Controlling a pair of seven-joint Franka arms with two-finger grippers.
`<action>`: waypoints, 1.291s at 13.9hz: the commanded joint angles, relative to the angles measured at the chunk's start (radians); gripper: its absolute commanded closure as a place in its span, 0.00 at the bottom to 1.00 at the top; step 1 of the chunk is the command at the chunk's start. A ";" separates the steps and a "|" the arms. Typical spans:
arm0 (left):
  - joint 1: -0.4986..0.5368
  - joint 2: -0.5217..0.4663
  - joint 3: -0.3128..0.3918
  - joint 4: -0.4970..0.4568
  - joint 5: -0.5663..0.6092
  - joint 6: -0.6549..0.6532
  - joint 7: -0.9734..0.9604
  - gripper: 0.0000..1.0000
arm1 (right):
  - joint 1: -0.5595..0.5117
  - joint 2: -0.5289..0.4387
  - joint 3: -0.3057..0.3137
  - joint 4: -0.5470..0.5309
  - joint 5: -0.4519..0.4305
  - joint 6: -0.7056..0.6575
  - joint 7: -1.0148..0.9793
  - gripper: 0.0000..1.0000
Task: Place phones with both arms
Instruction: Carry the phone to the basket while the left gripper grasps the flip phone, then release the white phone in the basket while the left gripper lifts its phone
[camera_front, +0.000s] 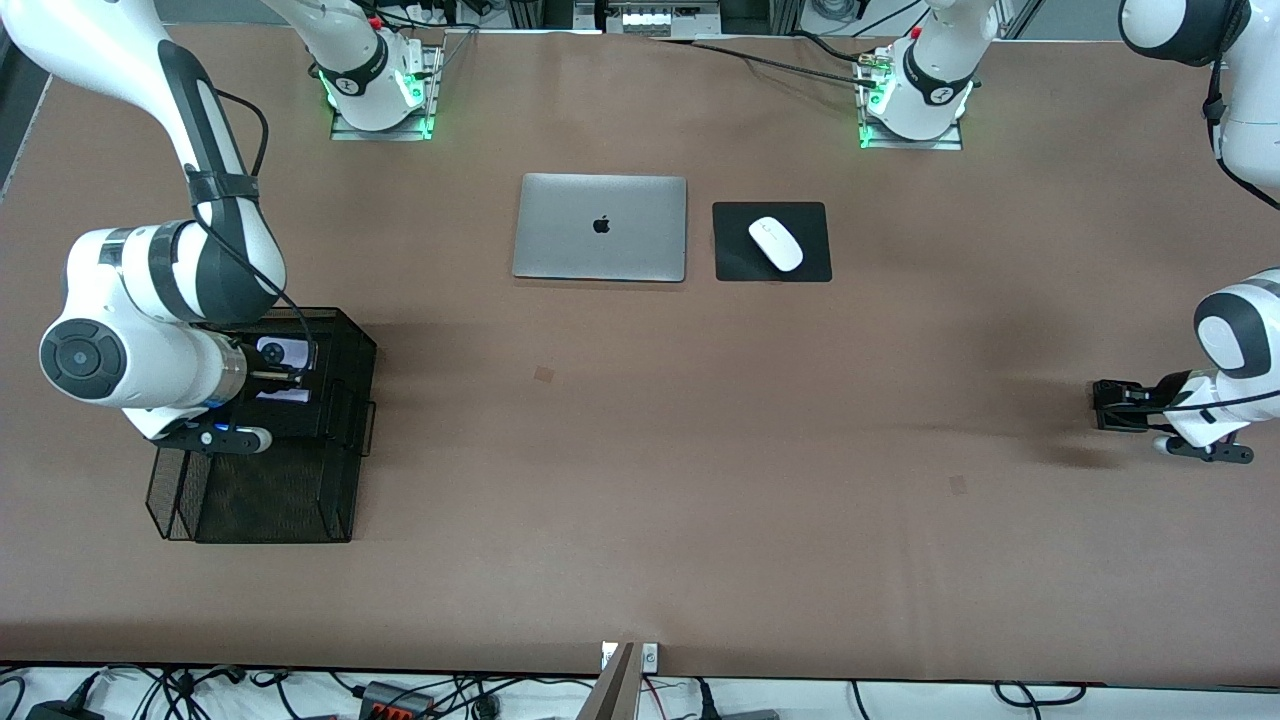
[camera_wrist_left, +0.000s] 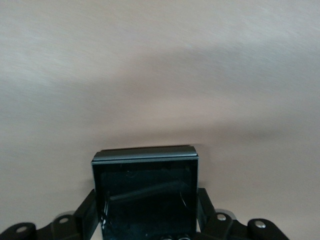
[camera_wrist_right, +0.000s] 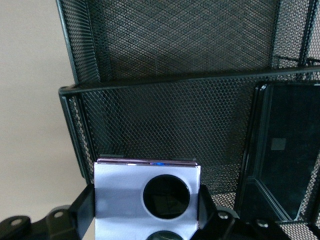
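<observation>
My right gripper (camera_front: 300, 375) is shut on the small lavender phone (camera_front: 281, 351) and holds it over the black mesh tray (camera_front: 345, 335) at the right arm's end of the table. In the right wrist view the lavender phone (camera_wrist_right: 120, 195) with its black circles sits between the fingers (camera_wrist_right: 86, 212). The long black slab phone (camera_wrist_right: 287, 150) lies in the mesh tray (camera_wrist_right: 150, 85). My left gripper (camera_front: 1108, 405) is over bare table at the left arm's end. It is shut on the small squarish black phone (camera_wrist_left: 145, 192).
A closed silver laptop (camera_front: 600, 227) and a white mouse (camera_front: 776, 243) on a black pad (camera_front: 735, 262) lie near the robot bases at mid-table. The mesh tray's lower tier (camera_front: 270, 500) extends toward the front camera.
</observation>
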 joint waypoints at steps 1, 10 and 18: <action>-0.082 -0.080 -0.007 -0.003 0.029 -0.172 -0.021 0.60 | -0.026 -0.025 0.017 -0.045 -0.009 0.045 -0.007 0.63; -0.427 -0.174 -0.010 0.120 -0.167 -0.501 -0.505 0.58 | -0.046 0.005 0.017 -0.034 -0.007 0.080 -0.004 0.00; -0.732 -0.142 0.025 0.250 -0.405 -0.492 -0.863 0.74 | -0.038 -0.038 0.031 0.166 0.005 -0.024 -0.030 0.00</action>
